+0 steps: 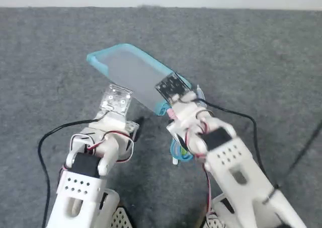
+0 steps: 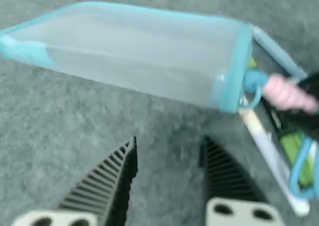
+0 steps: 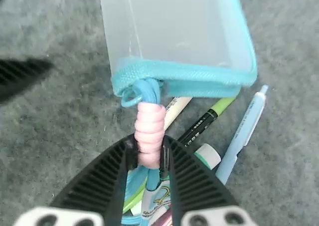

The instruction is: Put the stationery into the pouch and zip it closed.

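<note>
Pouch: translucent, teal-edged soft zip pouch (image 1: pixel 133 72) on the grey carpeted desk (image 1: pixel 50 47); loose pens (image 3: pixel 199 125) just beside its zipper end.
Right fingers (image 3: pixel 177 161): pinching the pink coiled zipper pull (image 3: pixel 148 128).
Left fingers (image 2: pixel 122 168): spread, near the pouch's side.
Handling: likely light and floppy; best steadied by its teal trim.

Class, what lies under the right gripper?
A blue pen, a black marker and other stationery lie beneath the right gripper; its jaws cover parts of them.
</note>
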